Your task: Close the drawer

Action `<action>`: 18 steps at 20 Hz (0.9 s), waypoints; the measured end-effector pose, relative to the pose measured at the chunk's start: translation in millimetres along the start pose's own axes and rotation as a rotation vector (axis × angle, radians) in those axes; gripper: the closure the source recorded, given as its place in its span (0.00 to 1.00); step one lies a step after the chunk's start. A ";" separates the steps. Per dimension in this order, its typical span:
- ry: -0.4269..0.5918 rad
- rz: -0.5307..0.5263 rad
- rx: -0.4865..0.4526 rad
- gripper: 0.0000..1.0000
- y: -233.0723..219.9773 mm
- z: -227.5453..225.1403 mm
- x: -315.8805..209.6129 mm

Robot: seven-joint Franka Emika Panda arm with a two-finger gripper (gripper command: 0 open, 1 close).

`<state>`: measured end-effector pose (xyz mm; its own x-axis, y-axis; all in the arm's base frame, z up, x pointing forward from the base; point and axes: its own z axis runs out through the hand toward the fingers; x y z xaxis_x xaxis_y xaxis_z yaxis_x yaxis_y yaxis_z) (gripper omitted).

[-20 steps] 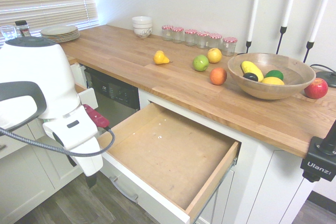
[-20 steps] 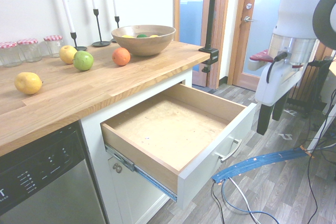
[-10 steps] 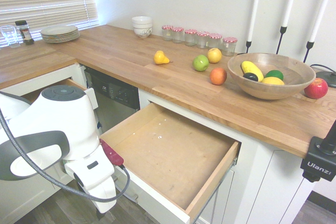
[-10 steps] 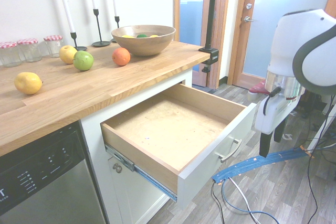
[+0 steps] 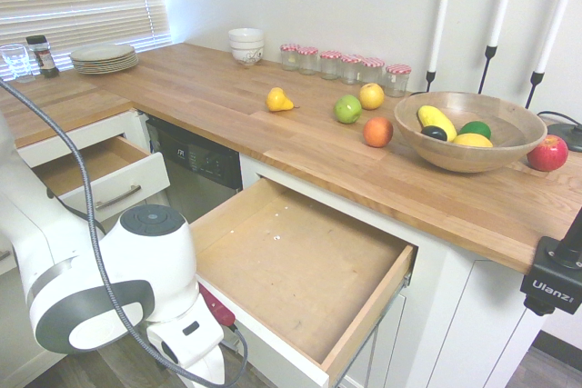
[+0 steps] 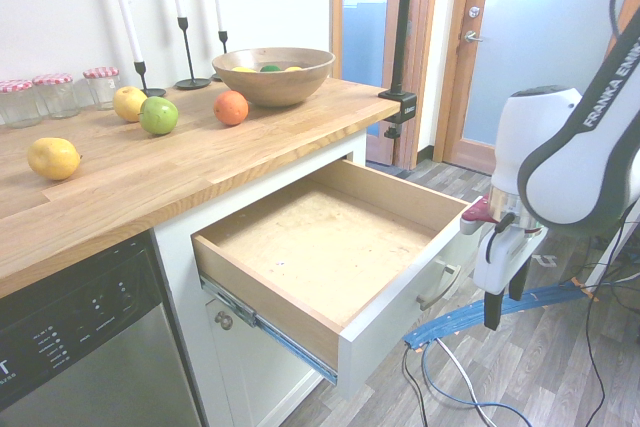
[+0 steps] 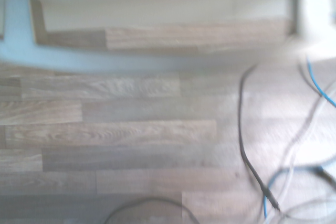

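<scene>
1. Step in hand — the approach. The end effector [image 6: 502, 312] hangs in front of the drawer [image 6: 330, 247], fingers pointing down at the floor [image 6: 520, 377] and spread apart, grasping nothing. In the second exterior view it sits just outside the white front panel [image 6: 400, 312], near the end where the handle [image 6: 437, 287] is, and no contact is visible.

2. Next move, as a judgement — the fingers or the side of the hand must be brought against the front panel, then pushed straight along the slide rails [image 6: 285, 337] toward the cabinet. A push off the rail line could skew the drawer; a push too low would miss the panel.

3. Position of the drawer — set under the wooden bench [image 6: 150, 172], beside the dishwasher [image 6: 80, 347], and pulled far out so that nearly its whole bottom is exposed.

4. Appearance — wide and shallow, with light plywood sides and bottom, a white front and a silver bar handle; it looks empty apart from a few small specks. A narrower white drawer [image 5: 105, 170], also open, stands further along the bench and is not the target.

5. Wrist view — blurred; only the floor, loose cables and a pale edge are discernible.
</scene>
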<state>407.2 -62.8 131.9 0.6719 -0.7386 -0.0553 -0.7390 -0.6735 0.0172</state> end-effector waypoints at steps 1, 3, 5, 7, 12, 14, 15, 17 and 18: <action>0.015 -0.025 0.013 0.00 -4.2 3.9 1.0; 0.051 -0.056 0.035 0.00 -11.1 8.9 1.3; 0.071 -0.062 0.050 0.00 -16.7 11.0 1.1; 0.076 -0.058 0.060 0.00 -21.5 10.3 2.5; 0.082 -0.054 0.068 1.00 -27.0 8.8 4.8; 0.082 -0.055 0.068 1.00 -28.8 9.2 4.8; 0.082 -0.054 0.068 1.00 -29.3 9.3 4.8; 0.080 -0.049 0.068 1.00 -29.4 9.5 4.4; 0.080 -0.046 0.069 1.00 -29.6 9.6 4.2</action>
<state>431.4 -45.6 121.6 0.7048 -0.7090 0.0250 -0.7073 -0.7049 -0.0524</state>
